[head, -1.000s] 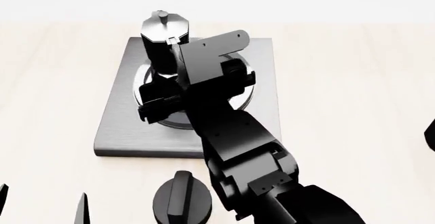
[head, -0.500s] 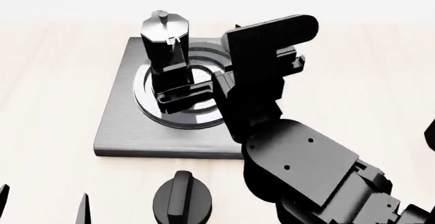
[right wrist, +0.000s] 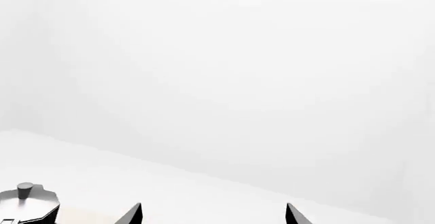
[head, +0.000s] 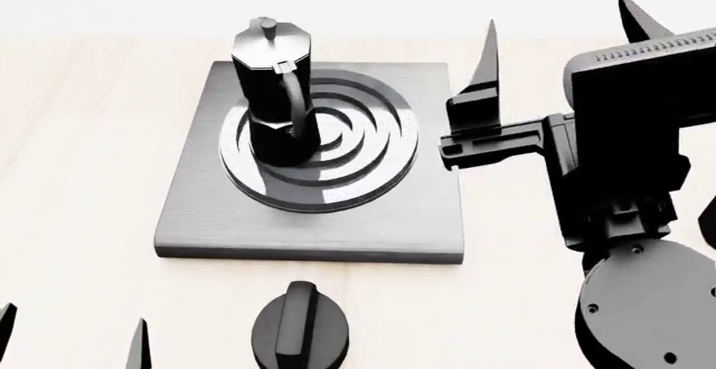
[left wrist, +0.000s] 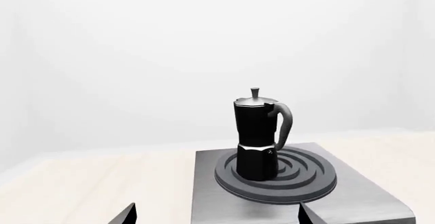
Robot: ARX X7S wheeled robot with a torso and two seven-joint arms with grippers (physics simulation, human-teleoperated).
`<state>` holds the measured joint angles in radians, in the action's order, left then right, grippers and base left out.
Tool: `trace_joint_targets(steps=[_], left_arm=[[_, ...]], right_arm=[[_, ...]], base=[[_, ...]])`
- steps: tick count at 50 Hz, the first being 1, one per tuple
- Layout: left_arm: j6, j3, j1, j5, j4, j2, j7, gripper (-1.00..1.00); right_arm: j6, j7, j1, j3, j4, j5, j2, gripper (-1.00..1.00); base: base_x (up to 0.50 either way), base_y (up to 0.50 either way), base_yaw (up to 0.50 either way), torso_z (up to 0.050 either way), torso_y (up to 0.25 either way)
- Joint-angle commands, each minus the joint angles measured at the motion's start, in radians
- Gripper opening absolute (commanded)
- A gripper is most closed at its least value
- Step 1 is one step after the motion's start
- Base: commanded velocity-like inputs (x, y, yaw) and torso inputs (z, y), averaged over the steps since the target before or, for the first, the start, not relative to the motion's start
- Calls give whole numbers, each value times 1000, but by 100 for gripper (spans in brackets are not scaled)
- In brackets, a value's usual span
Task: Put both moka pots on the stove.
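Standing on the stove [head: 213, 210]: one moka pot [head: 272, 92].

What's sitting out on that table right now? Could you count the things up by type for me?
Moka pots: 2, one standing on the burner, one cut off at the head view's right edge
Stove: 1
Dial knob: 1
Total: 4 things. Only one pot shows whole in any view.

The right gripper [head: 559, 38] points away from the robot, jaws apart and empty. The left gripper [head: 73, 335] shows only parted fingertips.
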<state>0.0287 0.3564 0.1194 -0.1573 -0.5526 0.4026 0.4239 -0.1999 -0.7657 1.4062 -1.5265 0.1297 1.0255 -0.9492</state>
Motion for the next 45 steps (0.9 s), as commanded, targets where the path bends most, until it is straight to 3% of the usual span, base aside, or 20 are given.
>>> trace_joint_targets(steps=[1,4,6,10,11,13,15,18,22,32,45], left_arm=[[0,1,-3,-2,4,2,3,100],[4,5,-2,1,0,2,5,100],[5,5,-2,2,-1,2,6,100],[4,7,-2,2,0,3,5,100],[3,7,-2,1,0,3,5,100],[1,7,-1,0,0,4,6,100],[1,5,0,-1,-1,5,8,100],[1,5,-1,-2,0,5,8,100],[3,5,-1,-4,-2,6,9,100],[0,9,-4,-3,2,7,10,100],[-8,13,-7,-7,15,7,9,100]], right_arm=[[39,0,14,-7,1,-18,-134,100],[-12,-31,-5,16,-10,12,-159,100],[9,16,10,19,-7,44,-182,100],[38,-31,16,30,-18,87,-216,100],[37,37,12,30,-23,137,-227,100],[45,121,25,1,-21,16,-235,100],[6,85,2,9,-36,25,-254,100],[11,102,-9,18,-60,119,-281,100],[-26,242,-31,27,-70,236,-332,100],[59,374,-26,27,-198,354,-346,100],[207,456,38,19,-346,321,-302,100]], base=[[0,0,0,0,0],[0,0,0,0,0],[0,0,0,0,0],[0,0,0,0,0],[0,0,0,0,0],[0,0,0,0,0],[0,0,0,0,0],[0,0,0,0,0],[0,0,0,0,0],[0,0,0,0,0],[0,0,0,0,0]])
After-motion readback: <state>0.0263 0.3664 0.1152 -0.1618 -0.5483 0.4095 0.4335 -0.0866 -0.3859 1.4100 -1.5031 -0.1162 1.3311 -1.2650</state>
